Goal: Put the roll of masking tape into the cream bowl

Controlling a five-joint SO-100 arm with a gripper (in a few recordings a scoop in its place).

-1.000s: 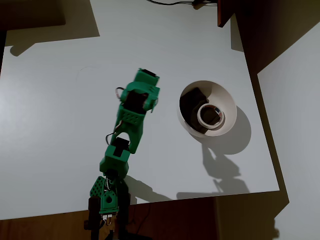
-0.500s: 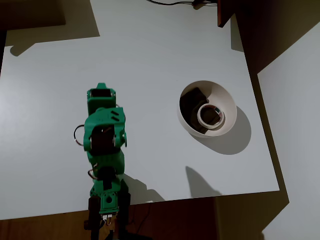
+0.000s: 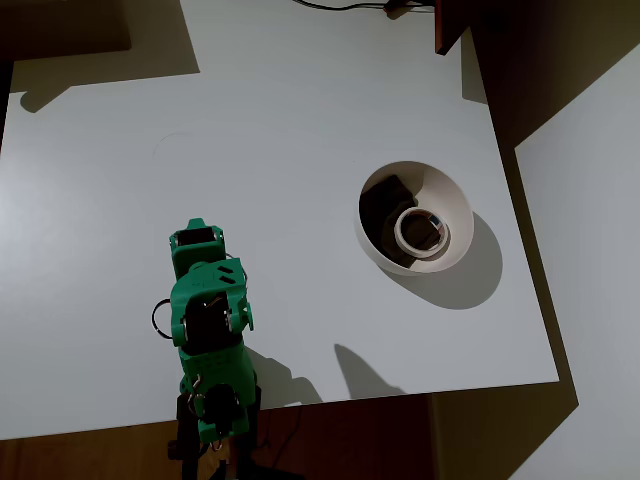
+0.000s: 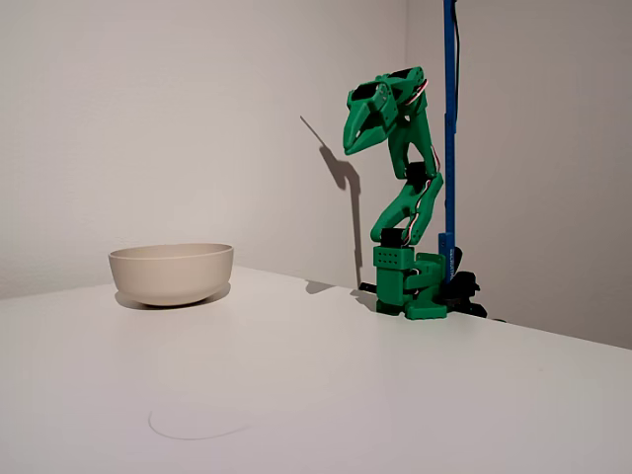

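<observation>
roll of masking tape point(image 3: 419, 231) lies inside the cream bowl point(image 3: 452, 196); jaws point(image 4: 354, 139) pressed together, empty

A round, smooth cream bowl point(image 4: 171, 273) with a thin rim stands on the white table point(image 4: 326, 395), near the table's far left edge. What lies inside it cannot be seen from this low side angle. The green plastic arm point(image 4: 407, 212) is mounted at the far right edge of the table, well apart from the bowl. It is folded upright, and its green two-finger gripper point(image 4: 350, 146) is high above the table, pointing down and to the left, with the fingers together. A blue vertical pole point(image 4: 449, 128) stands just behind the arm.
</observation>
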